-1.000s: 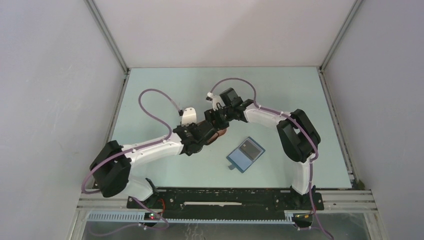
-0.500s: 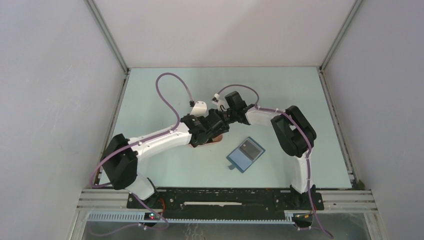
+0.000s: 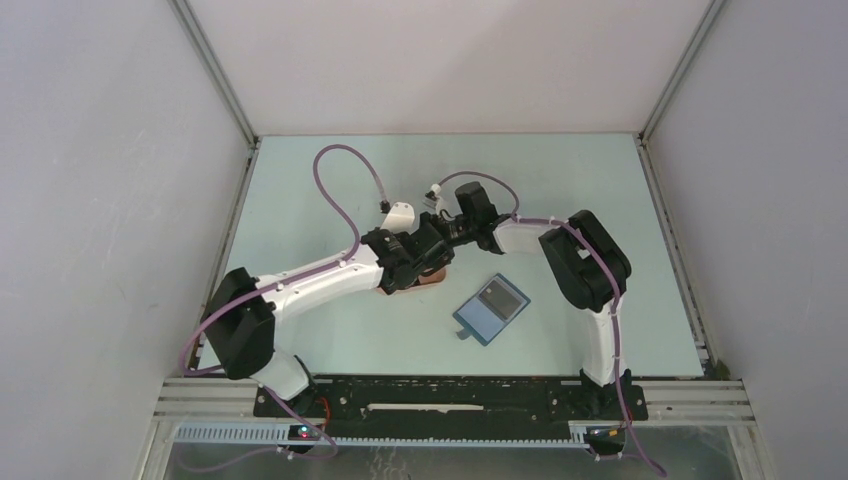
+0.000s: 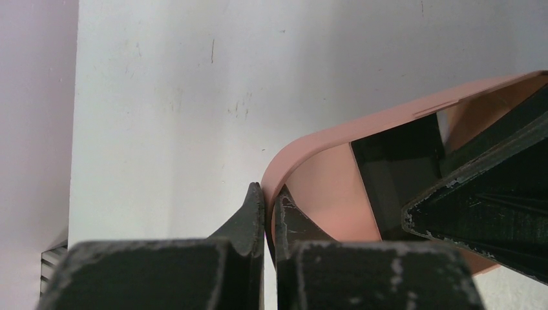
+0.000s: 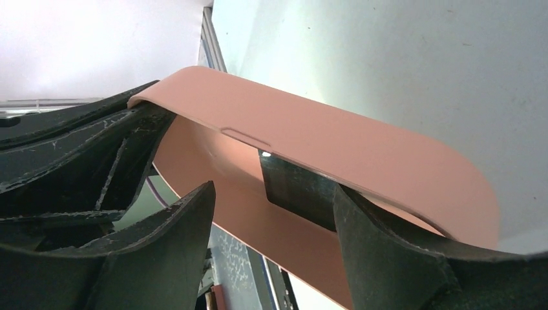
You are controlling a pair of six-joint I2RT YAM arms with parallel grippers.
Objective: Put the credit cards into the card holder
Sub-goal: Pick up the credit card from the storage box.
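Could skid black credit card (image 5: 300, 190) inside pink tray (image 5: 362, 148), rim pinched by left end effector (image 4: 267, 200), by closing spread right end effector (image 5: 271, 194) askew, never reaching blue card holder (image 3: 490, 308) nearby on worktop (image 3: 560, 180)

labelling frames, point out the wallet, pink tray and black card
wallet (image 3: 486, 312): top view, blue cover
tray (image 5: 355, 148): right wrist view, pink wall
black card (image 4: 394, 174): left wrist view, its face

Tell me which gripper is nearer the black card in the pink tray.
Right. The right gripper reaches into the pink tray, its open fingers on either side of the black card. The left gripper is shut on the tray's rim, off to the card's side.
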